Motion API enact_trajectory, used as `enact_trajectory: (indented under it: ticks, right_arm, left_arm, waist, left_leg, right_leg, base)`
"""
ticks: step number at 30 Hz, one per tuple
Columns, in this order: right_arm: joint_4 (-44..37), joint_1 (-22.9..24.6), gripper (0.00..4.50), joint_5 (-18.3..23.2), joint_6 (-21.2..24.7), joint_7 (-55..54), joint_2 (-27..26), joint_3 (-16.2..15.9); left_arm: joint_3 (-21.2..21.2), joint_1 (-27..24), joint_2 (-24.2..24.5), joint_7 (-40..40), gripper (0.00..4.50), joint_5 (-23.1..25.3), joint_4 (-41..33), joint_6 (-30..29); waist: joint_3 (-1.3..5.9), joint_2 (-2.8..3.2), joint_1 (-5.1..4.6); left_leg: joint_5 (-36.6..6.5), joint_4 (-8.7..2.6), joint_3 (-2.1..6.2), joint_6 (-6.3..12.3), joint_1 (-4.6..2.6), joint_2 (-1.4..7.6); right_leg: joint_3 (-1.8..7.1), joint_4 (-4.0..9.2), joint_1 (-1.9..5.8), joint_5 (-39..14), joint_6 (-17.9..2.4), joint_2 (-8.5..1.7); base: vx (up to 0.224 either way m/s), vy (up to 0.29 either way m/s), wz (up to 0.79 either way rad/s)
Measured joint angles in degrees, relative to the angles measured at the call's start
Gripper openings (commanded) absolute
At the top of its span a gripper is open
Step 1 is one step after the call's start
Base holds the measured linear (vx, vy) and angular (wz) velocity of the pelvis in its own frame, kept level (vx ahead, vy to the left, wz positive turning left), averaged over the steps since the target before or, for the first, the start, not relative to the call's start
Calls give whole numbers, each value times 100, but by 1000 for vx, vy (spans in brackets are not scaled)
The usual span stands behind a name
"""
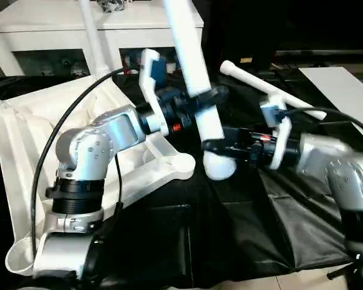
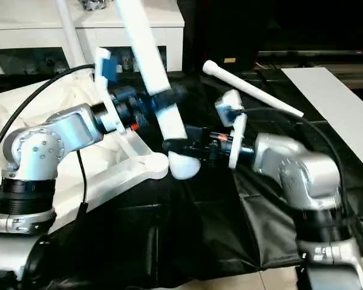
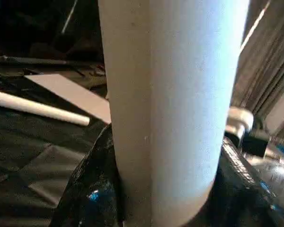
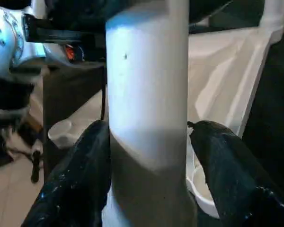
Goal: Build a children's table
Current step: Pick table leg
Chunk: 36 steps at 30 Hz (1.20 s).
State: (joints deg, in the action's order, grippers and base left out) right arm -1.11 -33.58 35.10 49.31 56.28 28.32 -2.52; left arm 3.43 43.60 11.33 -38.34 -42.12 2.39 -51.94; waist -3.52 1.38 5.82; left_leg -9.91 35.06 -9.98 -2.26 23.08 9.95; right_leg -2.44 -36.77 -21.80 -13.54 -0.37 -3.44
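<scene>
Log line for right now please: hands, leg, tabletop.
left hand: gripping table leg | right hand: around leg, grip unclear | leg: base beside tabletop corner socket | spare leg: on cloth

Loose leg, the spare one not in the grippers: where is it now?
The loose leg lies on the black cloth at the far right, beyond the right gripper, clear of the table top.

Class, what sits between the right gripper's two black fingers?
The thick lower end of a long tapered white tube leg fills the gap between the right gripper fingers, seen in the right wrist view.
</scene>
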Motion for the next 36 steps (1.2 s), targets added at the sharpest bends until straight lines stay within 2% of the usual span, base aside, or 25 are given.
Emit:
enact_trajectory:
  ticks: [4,18,20,26,36]
  right_arm:
    - [200,-215,288,-109,2,202,118,-185]
    - [646,-525,288,-216,-59,619,147,-586]
    - [689,-532,315,-233,-93,633,130,-606]
    - [861,-685,355,-343,-197,708,100,-670]
    - [1031,-720,355,-376,-342,817,25,-690]
  left_arm:
    - [-220,35,132,-204,190,139,-12,143]
    - [-558,57,405,-764,190,307,-42,377]
    - [-568,57,414,-796,189,352,-42,387]
    - [-574,57,447,-899,189,366,-42,496]
    - [-602,57,455,-1015,189,403,-37,570]
  waist:
    - [0,0,-10]
    - [0,0,-13]
    - [0,0,-12]
    - [0,0,-19]
    - [0,0,-19]
  left_leg:
    - [0,0,0,-1,-1,0]
    - [1,15,0,-2,-3,1]
    - [1,18,0,-1,-2,1]
    - [1,22,0,-1,-2,2]
    - [3,27,0,3,-1,3]
  right_leg:
    - [0,-4,-2,0,0,0]
    - [2,-23,-3,1,-1,0]
    - [2,-23,-3,2,-3,0]
    - [1,-27,-3,3,-4,0]
    - [1,-29,-3,5,-6,0]
  base:
    - [0,0,0]
    - [0,0,0]
    - [0,0,0]
    - [0,0,0]
    - [0,0,0]
